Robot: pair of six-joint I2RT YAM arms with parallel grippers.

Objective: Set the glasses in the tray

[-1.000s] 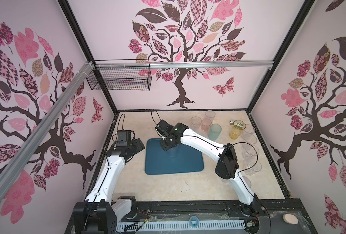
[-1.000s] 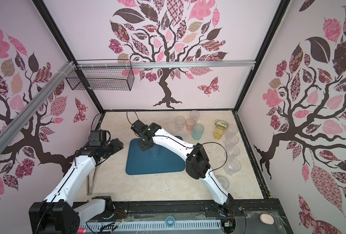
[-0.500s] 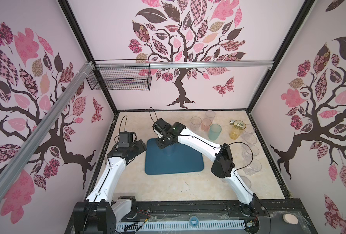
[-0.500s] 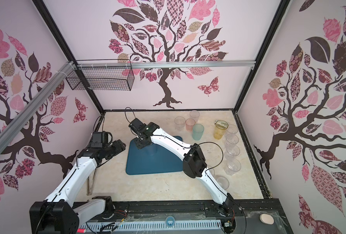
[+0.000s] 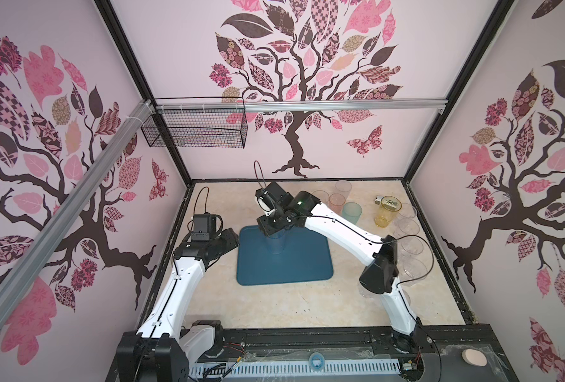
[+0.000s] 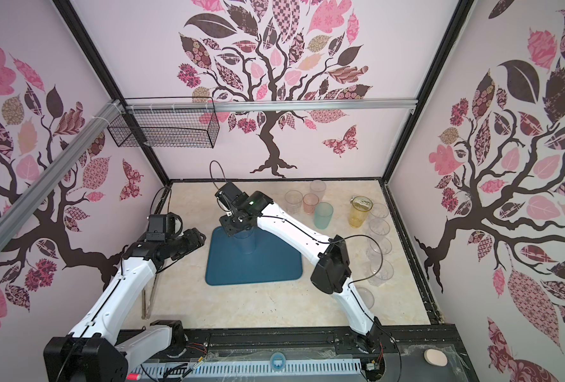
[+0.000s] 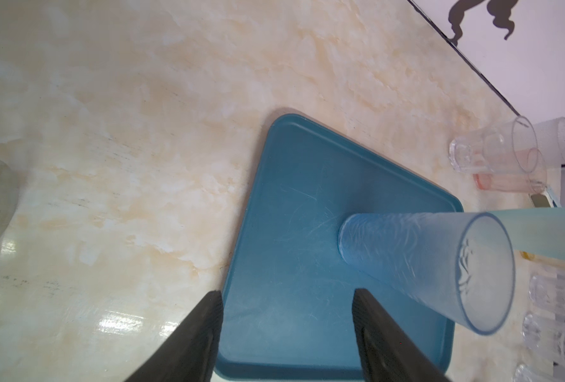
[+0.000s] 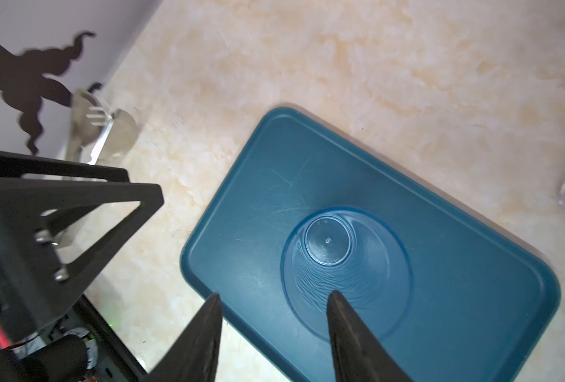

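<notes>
blue glass (image 8: 347,274): upright on tray (image 8: 473,281), frame centre | my right gripper (image 8: 274,295): parted above its rim, no grip, so it stands alone | left gripper (image 7: 287,292): wide, empty, waiting | other glasses (image 5: 352,213): counter (image 5: 274,307), right side

Both top views show me the whole worktop (image 5: 274,311) from high above its near edge, facing the far edge. My wrist views sit close, sharing the tray (image 7: 291,172) and blue glass (image 8: 327,244); the right looks nearly straight down.
</notes>
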